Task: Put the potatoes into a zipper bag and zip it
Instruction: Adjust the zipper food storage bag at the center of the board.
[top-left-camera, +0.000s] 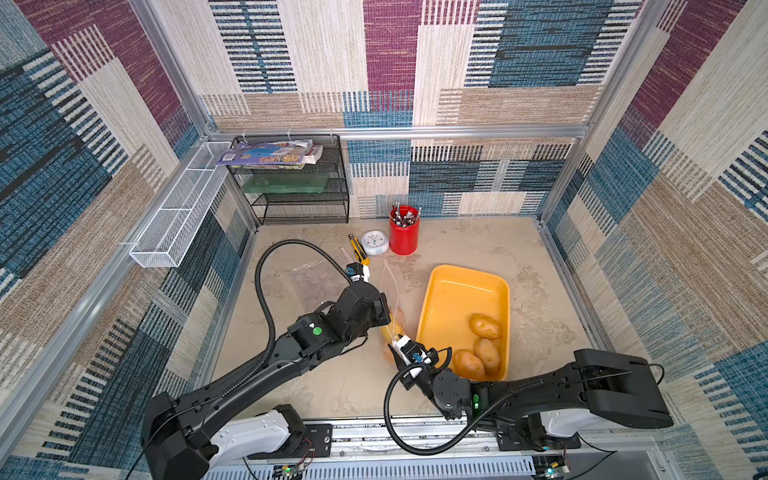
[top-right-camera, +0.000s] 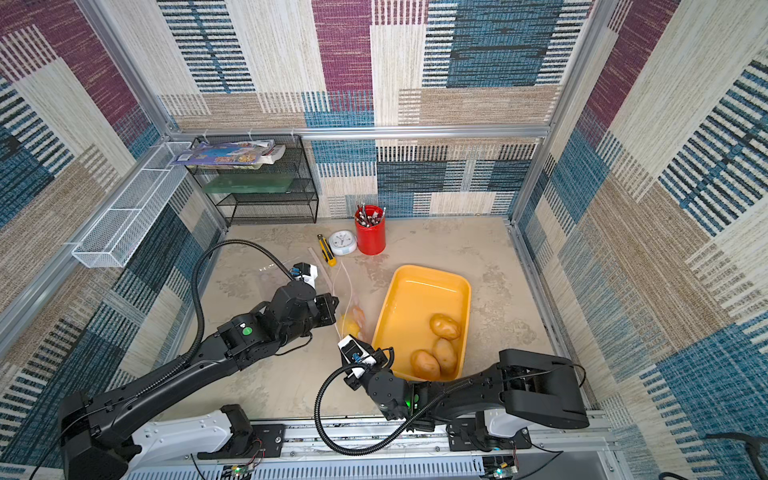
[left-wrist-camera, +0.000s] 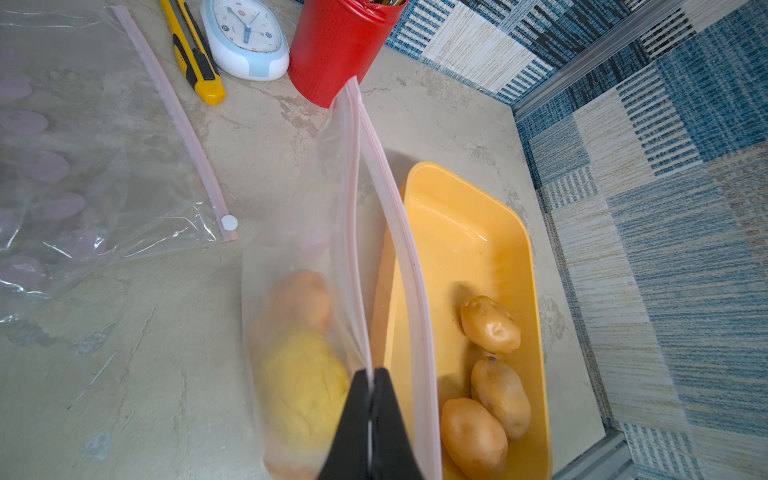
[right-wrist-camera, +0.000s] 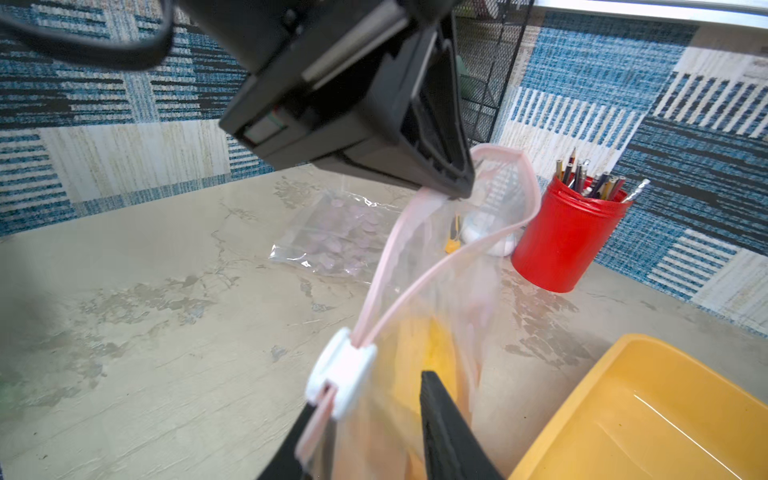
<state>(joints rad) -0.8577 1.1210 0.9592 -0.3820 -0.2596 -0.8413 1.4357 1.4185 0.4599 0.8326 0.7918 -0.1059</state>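
Observation:
A clear zipper bag (left-wrist-camera: 299, 257) with a pink zip strip hangs upright beside the yellow tray (top-left-camera: 461, 291), its mouth parted. My left gripper (left-wrist-camera: 371, 374) is shut on one lip of the mouth, also seen from the right wrist view (right-wrist-camera: 453, 183). Inside the bag show blurred potatoes: a yellow one (left-wrist-camera: 303, 382) and a tan one (left-wrist-camera: 301, 299). Three tan potatoes (top-left-camera: 485, 326) (top-left-camera: 488, 355) (top-left-camera: 468, 364) lie in the tray's near end. My right gripper (right-wrist-camera: 370, 390) stands open astride the bag's near corner, beside the white slider (right-wrist-camera: 343, 370).
A second flat bag (top-left-camera: 309, 282) lies left of the held one. A yellow utility knife (top-left-camera: 358, 249), a white clock (top-left-camera: 375, 242) and a red pencil cup (top-left-camera: 404, 230) stand behind. A black mesh shelf (top-left-camera: 299, 183) and a white wire basket (top-left-camera: 178, 216) line the back left.

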